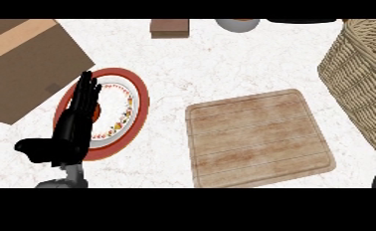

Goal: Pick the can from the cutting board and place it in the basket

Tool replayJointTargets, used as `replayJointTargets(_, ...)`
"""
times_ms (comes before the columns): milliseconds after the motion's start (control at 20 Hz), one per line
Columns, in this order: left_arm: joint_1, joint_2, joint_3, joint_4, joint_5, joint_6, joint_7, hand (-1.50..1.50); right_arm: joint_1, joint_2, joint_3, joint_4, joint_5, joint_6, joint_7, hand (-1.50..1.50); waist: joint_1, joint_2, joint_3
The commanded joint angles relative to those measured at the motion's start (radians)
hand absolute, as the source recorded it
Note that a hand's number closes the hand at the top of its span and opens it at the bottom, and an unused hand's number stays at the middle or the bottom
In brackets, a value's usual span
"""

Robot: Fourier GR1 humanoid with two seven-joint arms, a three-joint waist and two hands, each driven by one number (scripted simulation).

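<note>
Count on the counter: one wooden cutting board (257, 138), one wicker basket (354, 75), one red-rimmed plate (121, 110) and one cardboard box (33, 63). At the far edge stand one small brown block (169, 28) and one grey bowl (237, 24), partly cut off. One hand (73, 125) shows, the left.

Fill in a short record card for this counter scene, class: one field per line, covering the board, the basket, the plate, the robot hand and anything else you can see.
cutting board: wooden, centre-right on the counter, nothing on it
can: not visible
basket: wicker, at the right edge, partly cut off; inside hidden
plate: red-rimmed, at left
left robot hand: open, fingers straight, over the plate's left side
right robot hand: not in view
brown box: upper left
small brown block: at top
grey bowl: at top, cut off
</note>
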State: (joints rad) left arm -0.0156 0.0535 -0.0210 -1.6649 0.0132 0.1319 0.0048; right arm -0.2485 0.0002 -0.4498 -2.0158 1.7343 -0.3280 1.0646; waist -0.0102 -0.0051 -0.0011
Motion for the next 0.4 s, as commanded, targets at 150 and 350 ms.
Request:
replayJointTargets(150,0.004,0.015,0.008,-0.038,0.021,-0.027,0.02,0.0,0.201,0.0,0.165,-0.33,-0.038,0.105,0.128,-1.5,0.006,0.002,0.001)
replayJointTargets(350,-0.007,0.031,0.036,-0.032,0.046,-0.041,0.043,0.0,0.278,0.0,0.209,-0.48,-0.101,0.124,0.099,-1.5,0.006,0.002,0.001)
